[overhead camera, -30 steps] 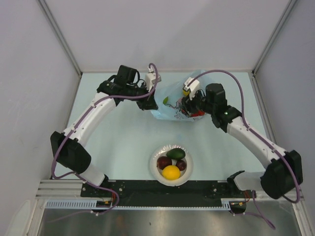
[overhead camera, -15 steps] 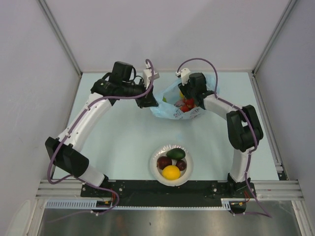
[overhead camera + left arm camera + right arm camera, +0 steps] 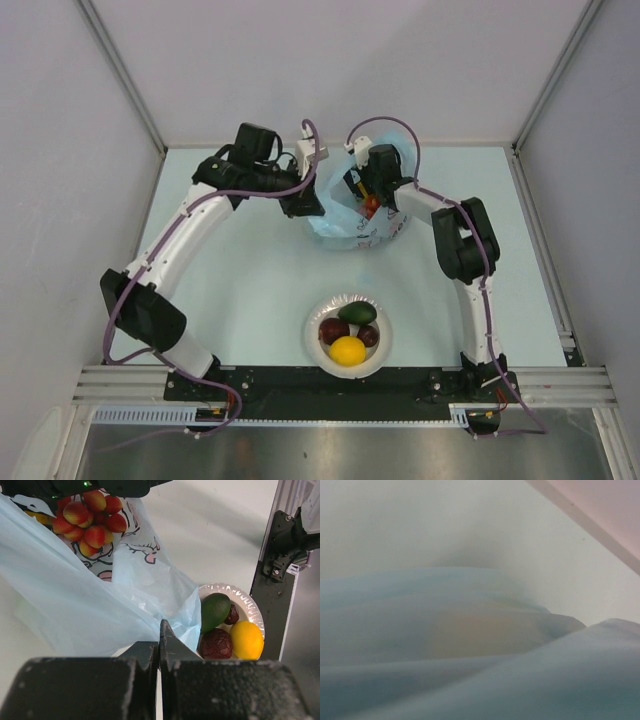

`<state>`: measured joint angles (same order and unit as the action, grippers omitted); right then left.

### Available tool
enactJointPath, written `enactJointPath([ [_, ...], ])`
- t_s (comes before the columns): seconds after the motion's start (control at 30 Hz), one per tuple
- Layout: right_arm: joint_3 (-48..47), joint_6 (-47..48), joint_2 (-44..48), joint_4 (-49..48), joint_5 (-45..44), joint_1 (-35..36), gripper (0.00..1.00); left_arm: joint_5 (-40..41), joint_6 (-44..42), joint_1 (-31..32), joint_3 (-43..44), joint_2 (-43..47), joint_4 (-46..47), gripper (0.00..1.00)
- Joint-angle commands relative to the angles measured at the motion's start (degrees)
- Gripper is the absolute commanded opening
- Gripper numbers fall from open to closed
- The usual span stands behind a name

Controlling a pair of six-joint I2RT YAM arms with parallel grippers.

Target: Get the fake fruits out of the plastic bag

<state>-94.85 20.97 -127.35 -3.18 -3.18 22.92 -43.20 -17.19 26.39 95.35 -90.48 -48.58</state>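
The light-blue plastic bag (image 3: 352,222) lies at the back of the table, and its film fills much of the left wrist view (image 3: 75,605). My left gripper (image 3: 309,203) is shut on the bag's left edge (image 3: 160,628). A bunch of red grapes (image 3: 87,517) sits inside the bag, seen as a red patch from above (image 3: 372,207). My right gripper (image 3: 364,192) reaches into the bag's mouth beside the grapes; its fingers are hidden. The right wrist view shows blurred bag film (image 3: 470,645) with the table and wall beyond it. A lemon (image 3: 348,351), an avocado (image 3: 357,313) and two dark red fruits (image 3: 334,330) lie in the white bowl (image 3: 383,352).
The white bowl (image 3: 245,601) stands near the front edge, between the two arm bases. Grey walls close in the table on the left, back and right. The right arm's elbow (image 3: 462,240) juts out to the right of the bag.
My right arm has folded in and lowered its gripper from above the bag into its mouth. The left gripper has kept its hold on the bag's edge, shifting only slightly.
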Motion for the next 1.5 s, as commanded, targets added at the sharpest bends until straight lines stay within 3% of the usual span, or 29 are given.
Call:
enactJointPath([
  [0.0,-4.63,0.73,-3.87,1.94,-0.86,0.02,1.00,-1.45,-1.88,0.59,2.39,-0.14,-1.17,0.00],
  [0.07,-7.44,0.83,-6.15,5.79,-1.39,0.20,0.97,-0.75,-1.88,0.68,2.12,-0.14,-1.00,0.00],
  [0.17,-8.77,1.26,-5.90,6.08,0.61,-0.50,0.73,0.31,-2.14,0.68,1.86,-0.40,-1.08,0.00],
  [0.27,-7.99,1.62,-1.87,6.25,4.92,-0.94,0.58,1.10,-2.32,0.59,1.59,-0.67,-0.91,0.00],
  [0.4,-5.79,-0.75,6.04,8.97,11.34,-0.94,0.49,2.24,-2.32,0.50,0.19,-1.37,0.32,0.00],
  [0.7,11.78,-1.11,28.88,20.92,29.01,-0.68,0.49,3.74,1.11,0.15,3.70,-4.35,3.31,0.00],
  [0.87,16.80,0.47,33.74,27.25,38.59,-1.30,0.52,3.39,1.81,0.15,5.19,-5.24,3.84,0.00],
  [1.1,18.12,0.46,30.32,28.05,36.50,-1.30,0.54,2.51,2.86,0.15,5.72,-6.11,3.93,0.00],
  [1.23,21.97,5.48,29.00,24.56,25.79,-1.38,0.55,1.98,3.30,0.24,4.67,-5.94,4.10,0.00],
  [1.4,26.11,9.52,29.35,20.58,23.66,-2.96,0.57,1.98,2.95,0.50,2.74,-5.41,4.02,0.00],
  [1.43,26.73,10.14,29.79,20.15,23.75,-3.05,0.59,2.07,2.78,0.50,2.39,-5.15,4.02,0.00],
  [1.47,27.95,10.40,30.49,19.80,24.01,-3.05,0.69,2.24,2.78,0.50,1.60,-5.06,4.02,0.00],
])
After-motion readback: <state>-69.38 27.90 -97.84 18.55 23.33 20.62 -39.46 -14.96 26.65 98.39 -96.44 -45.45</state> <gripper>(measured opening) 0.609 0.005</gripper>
